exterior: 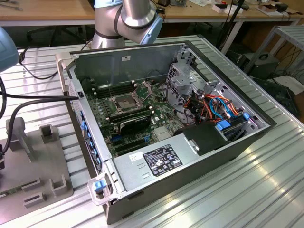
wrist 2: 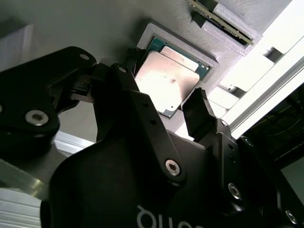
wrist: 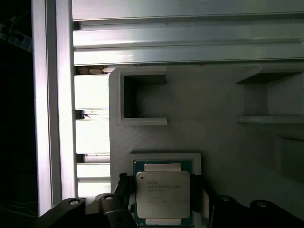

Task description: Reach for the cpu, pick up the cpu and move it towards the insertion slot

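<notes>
Ribbed aluminium tabletop (exterior: 266, 190) carries 1 open-topped computer case (exterior: 118, 61), with bare room along its edge at the exterior view's right. At the exterior view's left, near the case wall, lies 1 grey fixture block (exterior: 52, 159). Inside the case, 1 insertion slot (exterior: 124, 101) sits uncovered from above among the motherboard parts. In both wrist views the pincer (wrist 2: 165, 84) is part open. Its 2 black fingers (wrist: 122, 187) flank 1 cpu (wrist: 163, 194), which lies flat in the fixture's square rimmed recess, with a slim gap at each side.
</notes>
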{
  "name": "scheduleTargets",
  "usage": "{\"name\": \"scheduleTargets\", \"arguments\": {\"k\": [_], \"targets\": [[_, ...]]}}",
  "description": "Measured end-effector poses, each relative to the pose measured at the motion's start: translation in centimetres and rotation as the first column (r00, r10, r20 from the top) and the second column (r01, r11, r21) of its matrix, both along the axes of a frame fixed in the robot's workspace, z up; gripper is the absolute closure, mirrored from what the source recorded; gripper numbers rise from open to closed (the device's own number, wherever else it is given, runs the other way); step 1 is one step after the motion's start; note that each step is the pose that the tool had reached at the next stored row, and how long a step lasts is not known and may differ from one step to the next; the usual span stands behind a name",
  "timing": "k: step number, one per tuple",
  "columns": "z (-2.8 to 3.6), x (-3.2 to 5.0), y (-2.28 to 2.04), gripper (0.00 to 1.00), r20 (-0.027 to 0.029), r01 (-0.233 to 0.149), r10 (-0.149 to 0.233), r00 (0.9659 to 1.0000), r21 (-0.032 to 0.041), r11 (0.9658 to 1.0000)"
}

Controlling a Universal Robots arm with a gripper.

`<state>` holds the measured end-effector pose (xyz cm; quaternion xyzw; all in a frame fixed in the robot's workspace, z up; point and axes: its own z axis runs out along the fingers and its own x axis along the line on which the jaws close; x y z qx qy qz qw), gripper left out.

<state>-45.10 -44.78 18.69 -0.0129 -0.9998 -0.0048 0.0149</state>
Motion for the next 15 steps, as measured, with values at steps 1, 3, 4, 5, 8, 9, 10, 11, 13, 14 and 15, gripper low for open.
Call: {"name": "scheduleTargets", "arguments": {"k": [1, 3, 4, 5, 8, 9, 10, 11, 13, 14, 15], "targets": [[0.01, 0.03, 0.01, 0.34, -0.0002, 0.0, 0.0, 1.0, -0.0005, 1.0], [0.0, 0.07, 0.04, 0.34, -0.0002, 0.0, 0.0, 1.0, -0.0007, 1.0], [0.0, 0.08, 0.07, 0.34, -0.0003, 0.0, 0.0, 1.0, -0.0007, 1.0], [0.01, 0.08, 0.1, 0.34, -0.0003, 0.0, 0.0, 1.0, -0.0008, 1.0], [0.0, 0.09, 0.19, 0.34, -0.0003, 0.0, 0.0, 1.0, -0.0008, 1.0], [0.01, 0.09, 0.19, 0.34, -0.0003, 0.0, 0.0, 1.0, -0.0008, 1.0], [0.01, 0.09, 0.2, 0.34, -0.0003, 0.0, 0.0, 1.0, -0.0008, 1.0], [0.0, 0.09, 0.2, 0.34, -0.0003, 0.0, 0.0, 1.0, -0.0008, 1.0], [0.01, 0.09, 0.2, 0.34, -0.0003, 0.0, 0.0, 1.0, -0.0008, 1.0], [0.01, -0.04, 0.22, 0.34, -0.0003, 0.001, -0.001, 1.0, -0.0008, 1.0], [0.01, -0.1, 0.2, 0.34, -0.0002, 0.0, 0.0, 1.0, -0.0008, 1.0]]}}
